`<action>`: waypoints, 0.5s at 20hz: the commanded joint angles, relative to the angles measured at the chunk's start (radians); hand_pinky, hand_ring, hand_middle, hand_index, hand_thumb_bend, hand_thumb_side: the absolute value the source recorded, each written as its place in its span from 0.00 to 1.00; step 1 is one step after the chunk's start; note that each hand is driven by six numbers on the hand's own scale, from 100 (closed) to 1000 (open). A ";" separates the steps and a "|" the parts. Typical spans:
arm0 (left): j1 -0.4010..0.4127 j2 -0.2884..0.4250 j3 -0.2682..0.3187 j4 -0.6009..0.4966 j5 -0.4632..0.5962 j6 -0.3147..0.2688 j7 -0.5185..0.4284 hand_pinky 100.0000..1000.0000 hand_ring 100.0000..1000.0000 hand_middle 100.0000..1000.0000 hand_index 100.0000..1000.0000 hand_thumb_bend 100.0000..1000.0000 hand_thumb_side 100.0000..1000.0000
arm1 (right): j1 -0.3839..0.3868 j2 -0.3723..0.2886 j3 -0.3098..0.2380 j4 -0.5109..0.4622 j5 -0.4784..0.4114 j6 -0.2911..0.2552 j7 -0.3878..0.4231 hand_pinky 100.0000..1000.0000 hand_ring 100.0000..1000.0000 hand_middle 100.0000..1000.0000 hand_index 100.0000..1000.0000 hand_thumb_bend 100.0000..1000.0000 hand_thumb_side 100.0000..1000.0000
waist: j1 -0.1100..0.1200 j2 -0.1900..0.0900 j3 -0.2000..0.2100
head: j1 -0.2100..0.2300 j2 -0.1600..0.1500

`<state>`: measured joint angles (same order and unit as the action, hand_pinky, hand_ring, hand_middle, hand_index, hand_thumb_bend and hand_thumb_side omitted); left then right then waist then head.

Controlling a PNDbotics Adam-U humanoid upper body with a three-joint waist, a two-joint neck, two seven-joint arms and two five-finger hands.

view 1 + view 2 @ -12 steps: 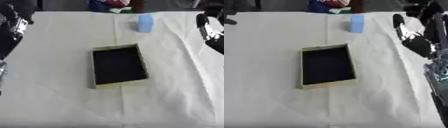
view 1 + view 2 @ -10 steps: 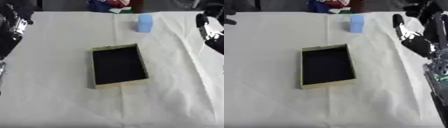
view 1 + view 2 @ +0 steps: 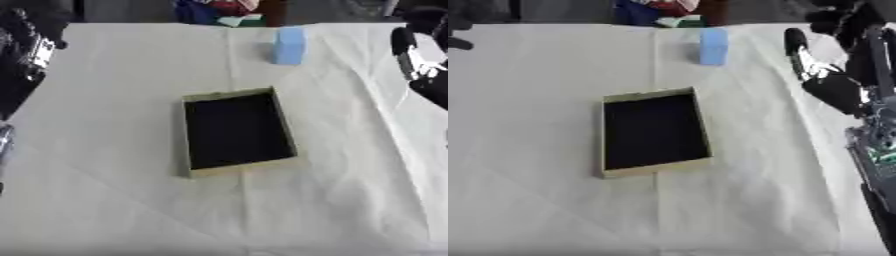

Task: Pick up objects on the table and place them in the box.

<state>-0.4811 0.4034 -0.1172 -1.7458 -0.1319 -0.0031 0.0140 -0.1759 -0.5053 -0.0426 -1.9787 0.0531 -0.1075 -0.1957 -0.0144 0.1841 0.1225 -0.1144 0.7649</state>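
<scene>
In the left eye view the box [image 3: 236,131] lay open-topped near the middle of the cloth-covered bench [image 3: 105,200], its dark inside showing nothing in it; set there, it seemed placed within reach of either arm. The light blue block [image 3: 289,45] stood upright well beyond the box, near the far edge and apart from it, so it was not yet picked up; a heap of coloured things [image 3: 219,10] lay past the far edge, too unclear to name. The left robot hand [image 3: 31,47] hung at the left edge, holding nothing that I could see; whether its fingers were straight or curled I could not tell.

In the right eye view the right robot hand [image 3: 815,65] hovered beside the bench's right side, nearer the block than the box, fingers fairly straight and relaxed, empty; judged from that, it was poised to reach for the block.
</scene>
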 commanded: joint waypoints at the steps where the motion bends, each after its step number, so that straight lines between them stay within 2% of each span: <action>1: -0.008 0.016 0.014 -0.014 0.000 0.000 0.004 0.66 0.77 0.80 0.87 0.22 0.78 | -0.008 -0.031 -0.006 -0.021 -0.001 -0.003 0.007 0.74 0.72 0.74 0.88 0.25 0.31 | -0.001 -0.018 -0.001 | 0.000 0.005; 8: -0.011 0.016 0.011 -0.015 -0.001 0.000 0.002 0.66 0.77 0.80 0.87 0.22 0.78 | -0.028 -0.125 -0.001 -0.021 -0.004 -0.010 0.031 0.75 0.74 0.77 0.90 0.25 0.31 | -0.006 -0.020 0.005 | -0.002 0.005; 10: -0.014 0.014 0.008 -0.016 -0.001 -0.001 -0.001 0.66 0.77 0.80 0.87 0.22 0.78 | -0.059 -0.186 -0.002 -0.021 -0.026 -0.006 0.032 0.75 0.75 0.77 0.90 0.25 0.31 | -0.008 -0.021 0.008 | -0.004 0.005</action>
<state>-0.4814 0.4034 -0.1176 -1.7458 -0.1319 -0.0033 0.0138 -0.2211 -0.6323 -0.0364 -1.9788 0.0402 -0.1129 -0.1672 -0.0217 0.1789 0.1310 -0.1166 0.7650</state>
